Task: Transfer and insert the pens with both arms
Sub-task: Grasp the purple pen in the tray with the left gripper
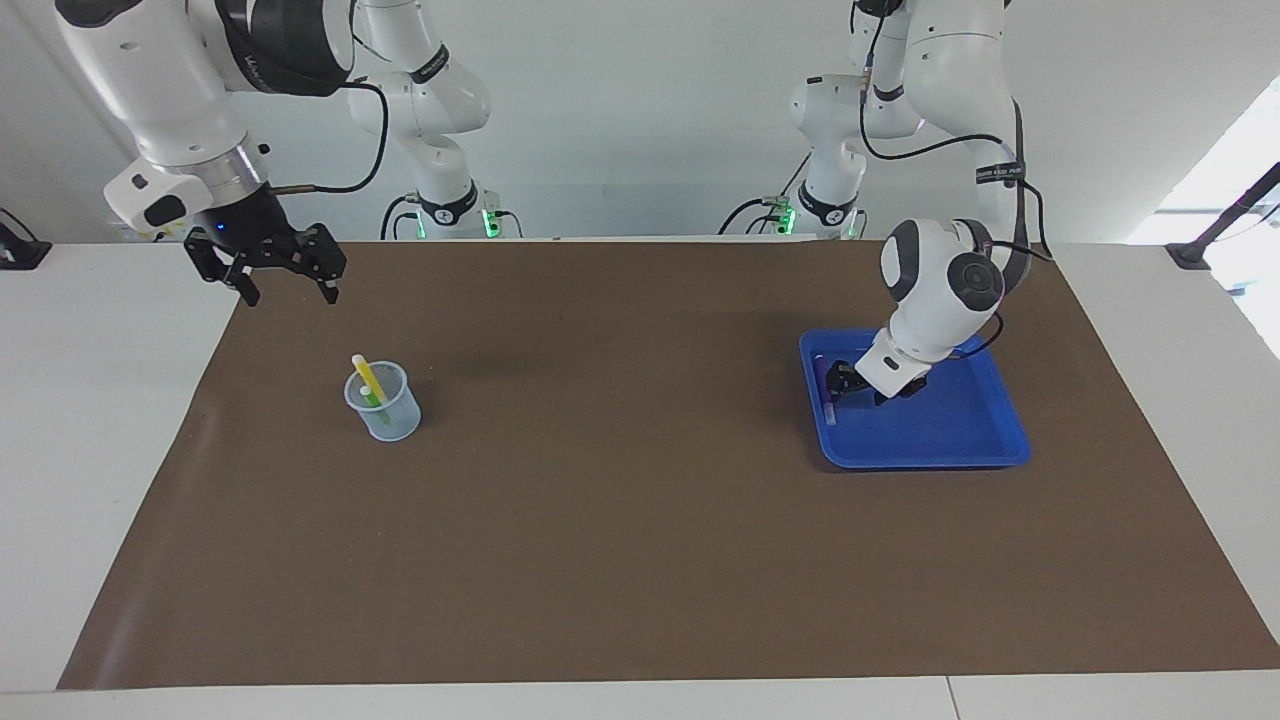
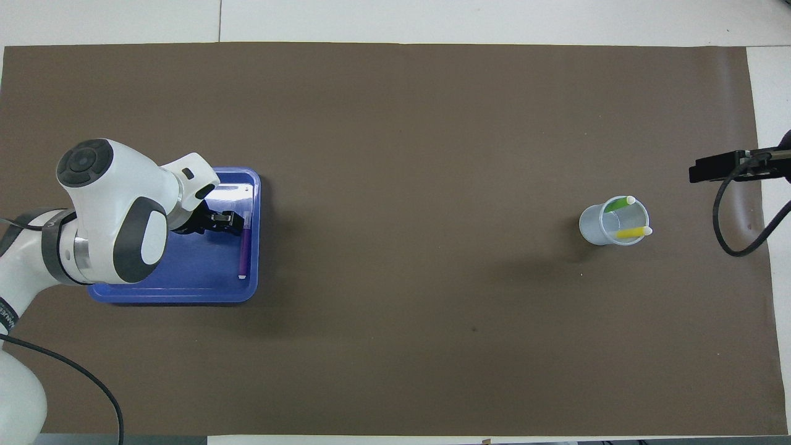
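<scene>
A: My left gripper (image 1: pixel 852 385) is down in the blue tray (image 1: pixel 960 445), fingers spread and empty just beside the purple pen (image 2: pixel 245 245), which lies along the tray's wall toward the table's middle.

B: And the other two?

A: The green pen (image 2: pixel 618 204) and yellow pen (image 2: pixel 631 232) stand in the clear cup (image 1: pixel 384 402). My right gripper (image 1: pixel 290 283) hangs open, high over the mat's corner.

B: What's the risk?

A: That wall. A finger may catch it, or nudge the pen and roll it away.
</scene>
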Controlling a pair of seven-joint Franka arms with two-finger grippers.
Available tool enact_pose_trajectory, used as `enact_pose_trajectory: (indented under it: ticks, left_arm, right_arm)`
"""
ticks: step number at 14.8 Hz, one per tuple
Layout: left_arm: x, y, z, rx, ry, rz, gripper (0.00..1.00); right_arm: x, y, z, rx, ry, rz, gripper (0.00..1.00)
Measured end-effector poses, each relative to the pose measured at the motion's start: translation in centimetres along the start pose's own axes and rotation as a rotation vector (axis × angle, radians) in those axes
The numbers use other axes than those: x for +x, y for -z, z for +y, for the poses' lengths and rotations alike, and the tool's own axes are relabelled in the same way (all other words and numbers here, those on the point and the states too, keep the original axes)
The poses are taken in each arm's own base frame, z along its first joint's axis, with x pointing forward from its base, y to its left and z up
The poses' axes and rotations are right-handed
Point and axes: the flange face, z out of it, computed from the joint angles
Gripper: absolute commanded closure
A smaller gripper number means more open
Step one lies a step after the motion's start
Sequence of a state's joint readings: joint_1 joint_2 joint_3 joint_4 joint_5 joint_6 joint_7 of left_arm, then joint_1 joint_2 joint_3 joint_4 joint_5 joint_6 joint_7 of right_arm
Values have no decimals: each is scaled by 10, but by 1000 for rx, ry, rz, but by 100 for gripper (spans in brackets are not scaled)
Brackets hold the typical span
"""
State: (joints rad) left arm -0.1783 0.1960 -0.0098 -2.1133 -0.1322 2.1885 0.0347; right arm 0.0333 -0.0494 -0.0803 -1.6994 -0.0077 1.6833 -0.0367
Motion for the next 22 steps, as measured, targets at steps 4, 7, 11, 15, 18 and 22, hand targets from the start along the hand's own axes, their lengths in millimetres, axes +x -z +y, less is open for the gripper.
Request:
enact_pose_trajectory:
  ticks: [4, 7, 11, 15, 18, 22]
  left_arm:
    - [-1, -1, 4, -12, 2, -4, 22]
    - [-3, -5, 7, -11, -2, -12, 22]
    - [-4, -9, 6, -10, -1, -14, 23]
    - [-4, -10, 4, -10, 3, -11, 36]
    - [-4, -10, 3, -9, 5, -10, 48]
    - [-4, -10, 3, -9, 5, -10, 61]
  right_arm:
    - [-12, 11, -8, 1, -34, -24, 0]
    - [-13, 12, -13, -1, -32, -27, 0]
    - [-15, 11, -17, -20, -53, -41, 0]
    - [-15, 10, -28, -22, -98, -44, 0]
    - [-15, 12, -28, -21, -99, -41, 0]
    - [-16, 30, -25, -20, -104, -23, 0]
